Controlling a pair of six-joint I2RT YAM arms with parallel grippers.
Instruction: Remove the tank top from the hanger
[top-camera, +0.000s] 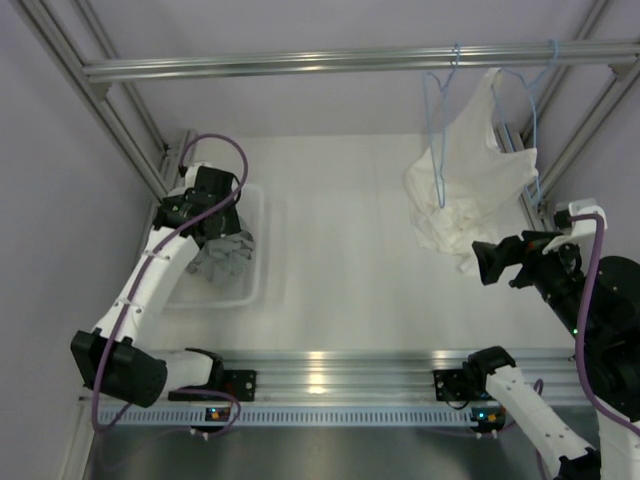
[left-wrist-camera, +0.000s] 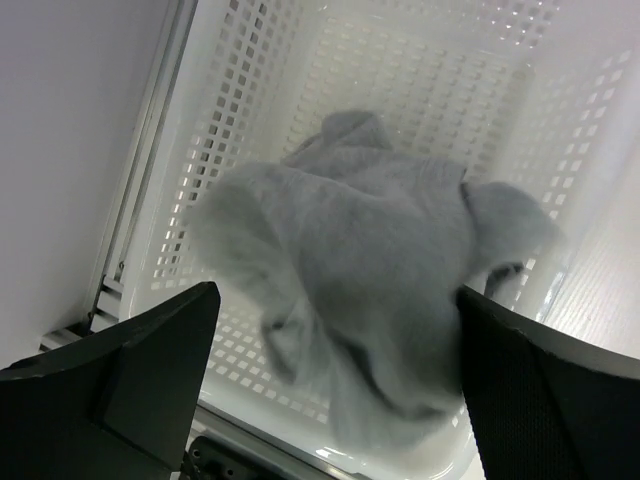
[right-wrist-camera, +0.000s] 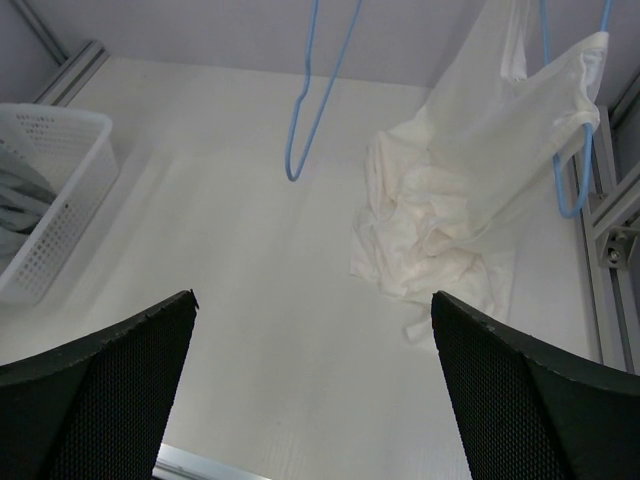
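White basket (top-camera: 258, 272) left on table (top-camera: 345, 265) — white garment (top-camera: 468, 190) on 1 far-right hanger (top-camera: 534, 135).

top external: high at near edge, looking down on whole table (top-camera: 340, 260) | left wrist: close above left basket (left-wrist-camera: 450, 90) | right wrist: farther off, facing far-right white garment (right-wrist-camera: 450, 200) | shared by all: basket, tank top (top-camera: 222, 258)

tank top (left-wrist-camera: 370, 280) 1 | white garment (right-wrist-camera: 460, 200) 1 | blue hangers (top-camera: 438, 190) (top-camera: 533, 130) 2 | basket (left-wrist-camera: 440, 90) 1
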